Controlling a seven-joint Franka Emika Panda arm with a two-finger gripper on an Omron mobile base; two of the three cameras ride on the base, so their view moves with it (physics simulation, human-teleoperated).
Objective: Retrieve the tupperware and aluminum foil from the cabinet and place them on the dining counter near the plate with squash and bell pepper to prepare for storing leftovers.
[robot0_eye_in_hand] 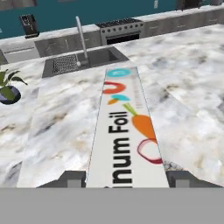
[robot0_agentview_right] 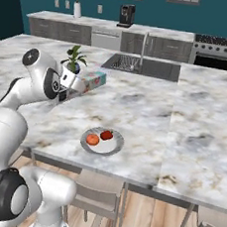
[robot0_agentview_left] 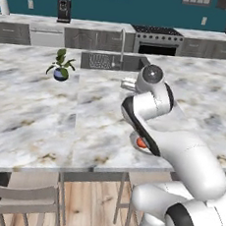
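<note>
My hand (robot0_eye_in_hand: 124,177) pinches one end of the long foil box (robot0_eye_in_hand: 127,131), so it could tip or slip toward twelve o'clock over the tabletop (robot0_eye_in_hand: 57,127).

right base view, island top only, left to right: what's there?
Potted plant → aluminum foil carton, held by the arm above the dining counter → plate carrying two pieces of food → sink, set farther back.

The aluminum foil (robot0_eye_in_hand: 127,131) carton sits clamped between the claw (robot0_eye_in_hand: 127,178) tips — above the marble dining counter (robot0_eye_in_hand: 57,127), pointing toward the sink (robot0_eye_in_hand: 81,61).
</note>
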